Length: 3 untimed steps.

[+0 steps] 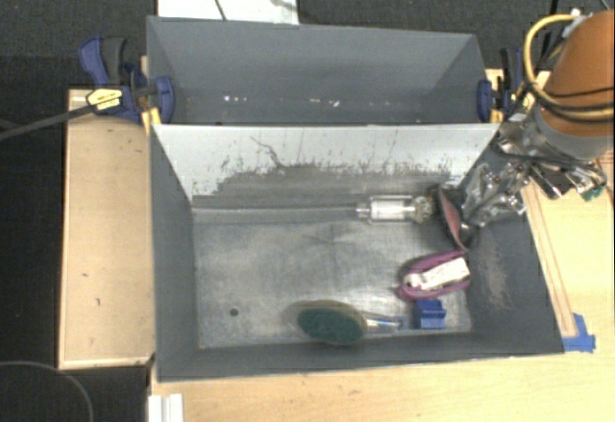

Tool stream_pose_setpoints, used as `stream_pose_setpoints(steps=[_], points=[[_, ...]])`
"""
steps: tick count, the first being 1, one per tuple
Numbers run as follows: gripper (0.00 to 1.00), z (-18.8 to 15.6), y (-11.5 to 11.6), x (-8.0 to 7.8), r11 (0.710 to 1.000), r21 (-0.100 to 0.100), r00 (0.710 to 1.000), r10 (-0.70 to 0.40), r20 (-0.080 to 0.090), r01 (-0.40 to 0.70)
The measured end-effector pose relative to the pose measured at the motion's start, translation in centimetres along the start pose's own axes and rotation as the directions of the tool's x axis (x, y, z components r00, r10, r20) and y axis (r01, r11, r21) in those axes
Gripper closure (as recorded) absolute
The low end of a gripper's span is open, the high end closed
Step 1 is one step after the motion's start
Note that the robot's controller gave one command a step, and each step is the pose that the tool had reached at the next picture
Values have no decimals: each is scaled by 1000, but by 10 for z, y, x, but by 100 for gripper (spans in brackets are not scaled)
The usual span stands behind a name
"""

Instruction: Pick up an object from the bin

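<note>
My gripper (473, 216) hangs low at the bin's right side, against the back right slope. A dark red curved piece (449, 208) lies right beside it on its left, touching or nearly touching it. Left of that piece, a small clear bottle (389, 210) with a dark cap lies on its side along the back wall. Below the gripper rests a purple thing with a white label (437, 276).
A small blue block (430, 315) sits near the front right. A round dark green pad on a short handle (332, 323) lies at the front middle. The arm with its orange cover comes in over the right rim.
</note>
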<state>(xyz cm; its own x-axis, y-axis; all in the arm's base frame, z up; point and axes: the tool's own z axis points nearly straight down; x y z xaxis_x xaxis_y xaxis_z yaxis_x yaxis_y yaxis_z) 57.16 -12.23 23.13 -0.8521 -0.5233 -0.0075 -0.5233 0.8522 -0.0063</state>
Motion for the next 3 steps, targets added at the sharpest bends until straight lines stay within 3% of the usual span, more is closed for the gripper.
stream_pose_setpoints(steps=[1, 2, 3], points=[[0, 3, 1, 1, 1000, -5, 1000, 4, -4, -4], [0, 147, 18, 6, 999, -2, 999, -42, 0, 42], [100, 147, 18, 9, 999, -6, 999, -44, -12, 44]])
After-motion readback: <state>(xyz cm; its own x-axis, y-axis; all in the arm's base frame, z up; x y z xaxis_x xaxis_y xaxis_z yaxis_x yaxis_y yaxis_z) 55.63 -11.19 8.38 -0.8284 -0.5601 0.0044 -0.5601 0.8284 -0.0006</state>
